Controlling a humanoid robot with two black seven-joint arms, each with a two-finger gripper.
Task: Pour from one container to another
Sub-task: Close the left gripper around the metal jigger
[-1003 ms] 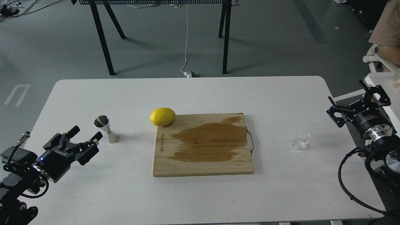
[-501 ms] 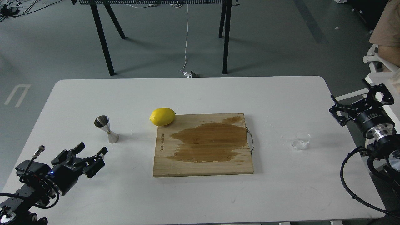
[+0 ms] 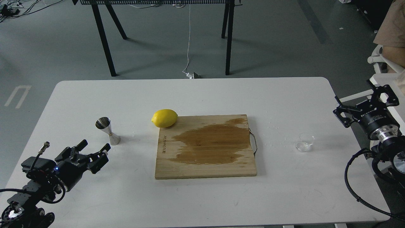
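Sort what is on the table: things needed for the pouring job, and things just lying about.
For the job:
small clear transparent cup
shiny steel hourglass-shaped jigger

Lying about:
yellow oval lemon
rectangular wooden cutting board with a dark wet stain

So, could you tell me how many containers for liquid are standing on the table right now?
2. The steel jigger stands upright on the left side, left of the lemon. The clear cup stands on the right side, right of the cutting board. Nothing appears hidden.
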